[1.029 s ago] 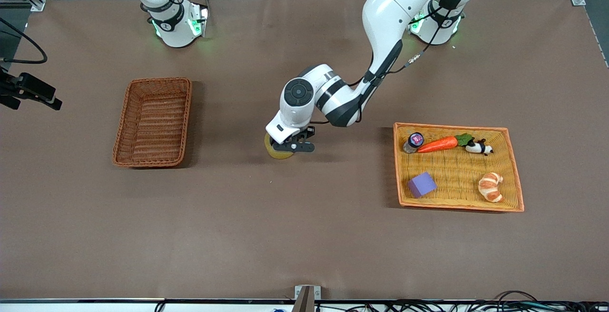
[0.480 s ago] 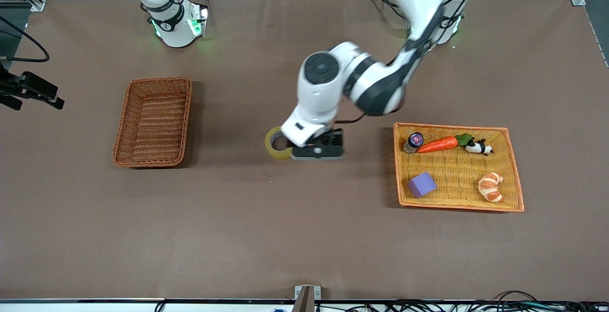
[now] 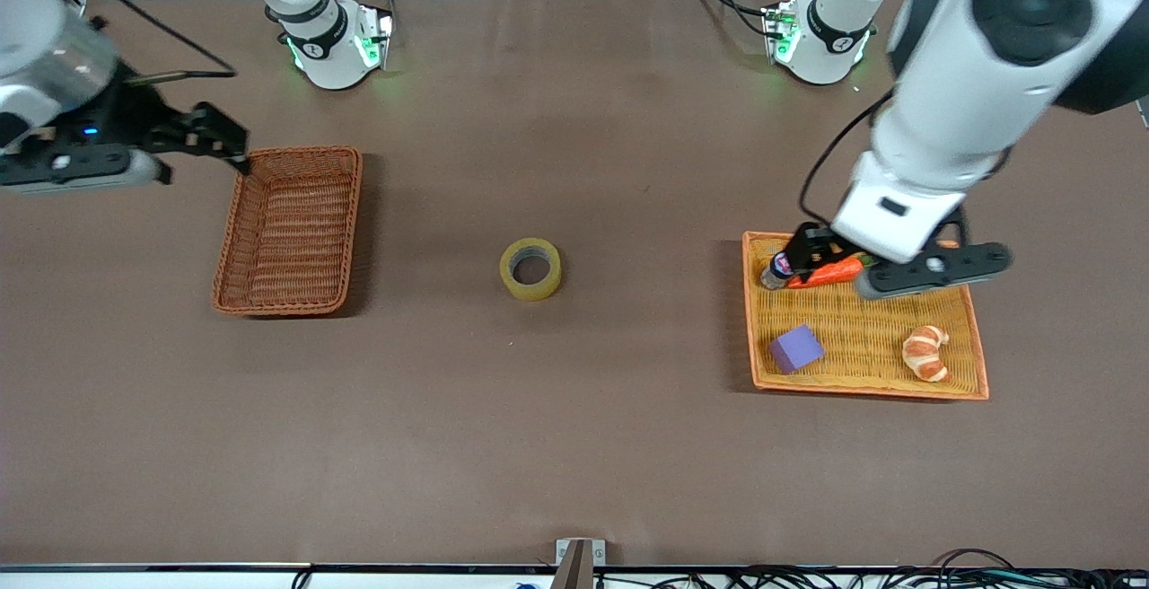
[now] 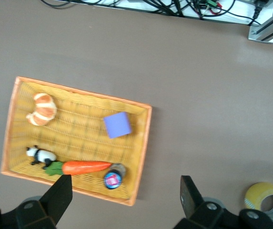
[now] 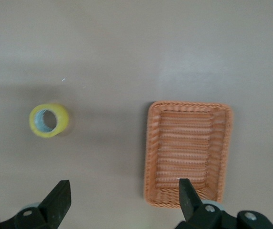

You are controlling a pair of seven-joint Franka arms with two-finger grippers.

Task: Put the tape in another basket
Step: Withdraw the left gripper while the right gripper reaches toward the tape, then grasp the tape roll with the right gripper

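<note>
While hanging in the air, left gripper (image 3: pixel 934 273) (image 4: pixel 124 200): spread wide, nothing between the fingers (image 4: pixel 60 198); over the farther end of the wide, shallow, light orange-yellow woven tray (image 3: pixel 862 390) (image 4: pixel 143 148).
Right gripper (image 3: pixel 81 169) (image 5: pixel 122 200): likewise parted wide and empty; over bare table just off the narrow, dark reddish-brown wicker basket (image 3: pixel 289 230) (image 5: pixel 188 152), toward the right arm's end.
Tape: roll of translucent yellowish packing tape with a grey core (image 3: pixel 530 268) (image 4: pixel 268 203) (image 5: pixel 49 120); lay flat on the brown tablecloth (image 3: pixel 574 436), hole upward, well apart from both grippers, between basket and tray, touched by neither.
Basket: held nothing; stood below and beside the right gripper.
Under the left gripper: orange toy carrot with green top (image 3: pixel 826 273) (image 4: pixel 86 167), small jar with a pink lid (image 3: pixel 779 270) (image 4: pixel 112 179), black-and-white panda figure (image 4: pixel 41 155).
Nearer the front camera than the left gripper, in the same tray: purple cube (image 3: pixel 795 348) (image 4: pixel 117 125), toy croissant (image 3: pixel 926 353) (image 4: pixel 41 109).
</note>
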